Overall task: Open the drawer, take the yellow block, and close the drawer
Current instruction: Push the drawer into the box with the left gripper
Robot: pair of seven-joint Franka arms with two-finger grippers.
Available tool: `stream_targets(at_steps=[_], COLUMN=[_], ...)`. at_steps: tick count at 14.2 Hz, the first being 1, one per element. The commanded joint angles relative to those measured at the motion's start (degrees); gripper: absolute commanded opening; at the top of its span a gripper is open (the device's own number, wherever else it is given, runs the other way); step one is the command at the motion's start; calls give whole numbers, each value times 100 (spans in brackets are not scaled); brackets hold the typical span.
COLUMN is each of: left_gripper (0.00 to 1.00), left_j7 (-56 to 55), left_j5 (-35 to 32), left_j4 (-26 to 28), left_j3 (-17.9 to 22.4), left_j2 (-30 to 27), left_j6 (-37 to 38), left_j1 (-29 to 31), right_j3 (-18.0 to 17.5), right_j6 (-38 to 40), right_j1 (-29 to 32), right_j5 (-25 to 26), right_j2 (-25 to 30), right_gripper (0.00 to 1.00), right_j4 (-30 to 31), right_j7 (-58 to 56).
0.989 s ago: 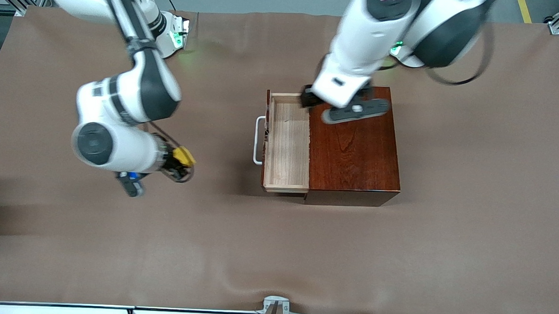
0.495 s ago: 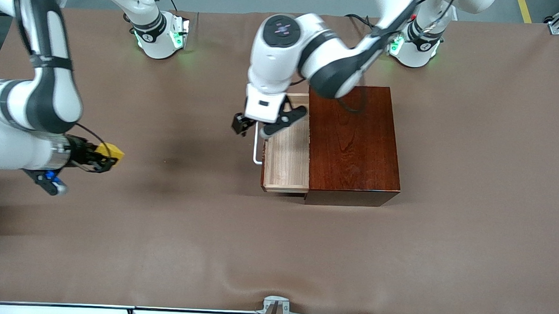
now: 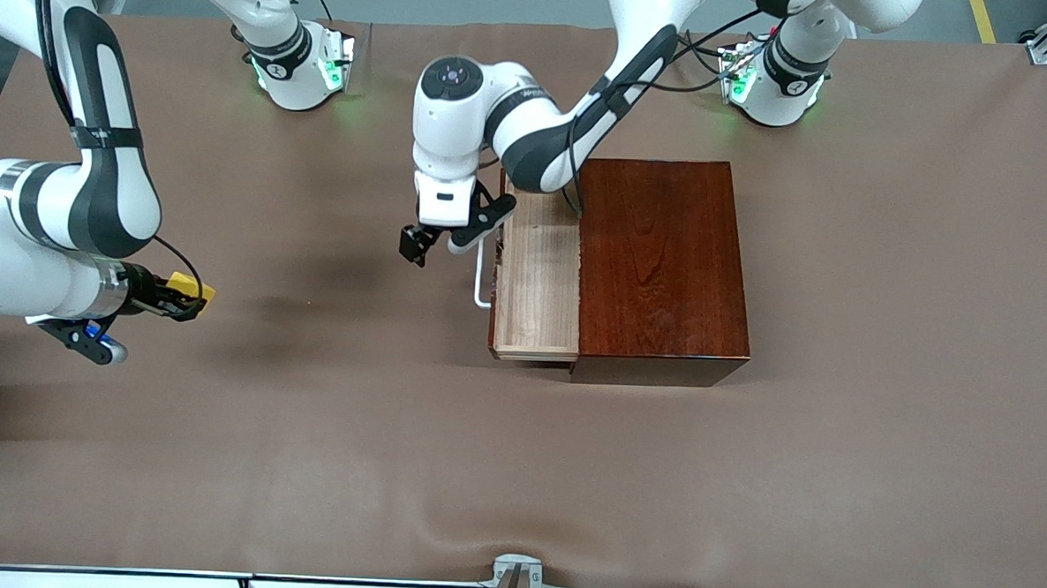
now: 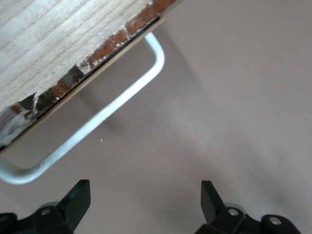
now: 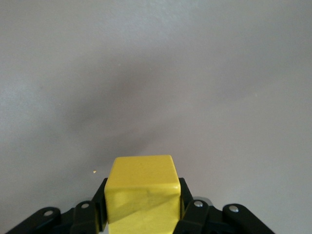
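With the yellow block (image 3: pixel 191 290) clamped in the right gripper (image 3: pixel 186 301) near the table's right-arm edge, closing is begun: the left gripper (image 3: pixel 436 240) (jaws spread, empty) is poised just beside the drawer (image 3: pixel 537 277) handle (image 3: pixel 482 274), which must be pushed in.

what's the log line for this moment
drawer: open, empty | block: held by right gripper over table | left gripper: open by handle

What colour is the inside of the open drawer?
Pale, light wood grain inside the drawer, unlike the dark reddish-brown box. The front view shows it best.
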State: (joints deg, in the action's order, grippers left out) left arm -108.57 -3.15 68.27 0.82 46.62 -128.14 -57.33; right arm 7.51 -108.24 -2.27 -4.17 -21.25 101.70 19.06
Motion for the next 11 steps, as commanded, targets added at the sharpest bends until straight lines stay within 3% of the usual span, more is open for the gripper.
stream_targets(at_steps=[1,6,11], left_gripper=[100,100,100], left_j7=[-322,-393,-323], left_j5=[-107,-89,-133], left_j4=[-262,-209,-200], left_j3=[270,296,305], left_j2=[330,330,207], left_j6=[-18,139,1070], left_j1=[-190,-156,99], right_j3=[-110,-101,-101], right_j6=[-538,-960,-1392], right_j1=[358,490,649], right_j5=[100,109,109], right_j2=[182,182,33], right_gripper=[0,0,0], right_j4=[551,841,1018], right_j7=[-647,-973,-1422])
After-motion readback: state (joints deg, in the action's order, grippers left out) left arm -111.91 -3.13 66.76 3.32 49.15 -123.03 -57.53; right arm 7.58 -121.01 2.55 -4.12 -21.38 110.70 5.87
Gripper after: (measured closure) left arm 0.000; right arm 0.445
